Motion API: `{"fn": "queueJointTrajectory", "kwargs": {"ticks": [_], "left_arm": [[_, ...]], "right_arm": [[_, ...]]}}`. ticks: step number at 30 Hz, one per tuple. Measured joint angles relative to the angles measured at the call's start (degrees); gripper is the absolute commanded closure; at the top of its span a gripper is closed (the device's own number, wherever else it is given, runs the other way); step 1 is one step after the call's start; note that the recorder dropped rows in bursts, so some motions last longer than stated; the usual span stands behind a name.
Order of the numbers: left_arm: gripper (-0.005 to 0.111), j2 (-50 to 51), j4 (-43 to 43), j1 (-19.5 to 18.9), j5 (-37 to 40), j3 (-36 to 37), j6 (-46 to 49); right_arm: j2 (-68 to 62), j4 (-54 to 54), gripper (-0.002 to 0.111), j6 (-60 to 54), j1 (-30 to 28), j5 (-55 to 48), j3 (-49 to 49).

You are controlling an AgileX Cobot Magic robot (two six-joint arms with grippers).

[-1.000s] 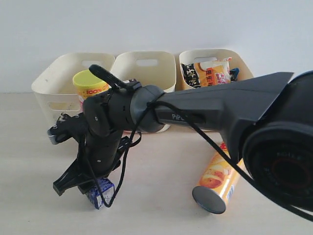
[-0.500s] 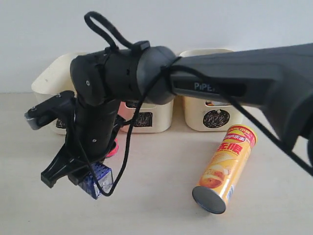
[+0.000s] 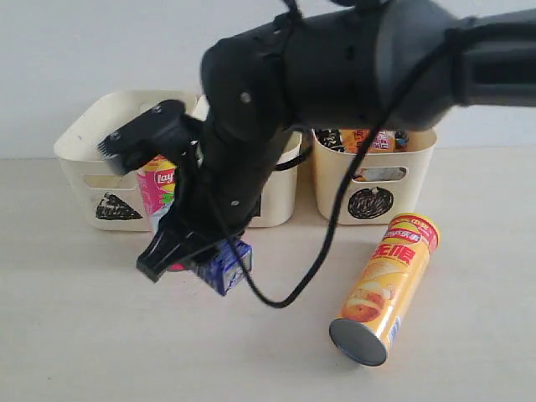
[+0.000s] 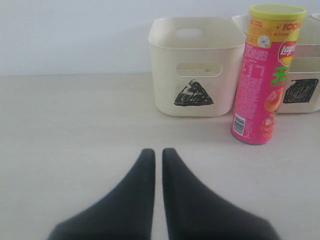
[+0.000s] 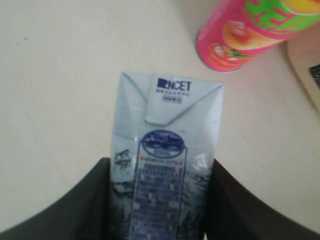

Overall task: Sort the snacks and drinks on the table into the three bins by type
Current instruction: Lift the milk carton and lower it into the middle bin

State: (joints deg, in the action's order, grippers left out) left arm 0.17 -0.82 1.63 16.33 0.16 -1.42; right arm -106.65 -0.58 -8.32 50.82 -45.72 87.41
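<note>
Right jaws grip the drink carton (image 5: 165,160) lengthwise, folded end outward.

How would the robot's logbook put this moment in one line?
right gripper: shut on drink carton | left gripper: shut, empty | pink chip tube: upright | orange chip tube: lying flat

The pale table (image 3: 67,335) carries three cream bins (image 3: 84,167), an upright pink tube (image 4: 267,80) and an orange-yellow tube (image 3: 385,285) lying down.

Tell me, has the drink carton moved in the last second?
Yes. The drink carton, held by the right tool, went up and rightward, nearer the lying orange tube.
</note>
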Motion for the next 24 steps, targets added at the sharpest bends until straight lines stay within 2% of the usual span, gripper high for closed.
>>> {"fn": "queueJointTrajectory", "kwargs": {"ticks": [6,10,20,24], "left_arm": [[0.102,0.0,0.0,0.0,0.0,0.0,0.0],[0.102,0.0,0.0,0.0,0.0,0.0,0.0],[0.102,0.0,0.0,0.0,0.0,0.0,0.0],[0.102,0.0,0.0,0.0,0.0,0.0,0.0]], "right_arm": [[5.0,0.6,0.108,0.9,-7.4,5.1,-2.7],[5.1,2.5,0.108,0.9,-11.2,12.3,-2.8],[1.1,2.9,0.108,0.9,-14.8,34.7,-2.9],[-2.1,2.9,0.108,0.8,-16.7,39.9,-2.5]]}}
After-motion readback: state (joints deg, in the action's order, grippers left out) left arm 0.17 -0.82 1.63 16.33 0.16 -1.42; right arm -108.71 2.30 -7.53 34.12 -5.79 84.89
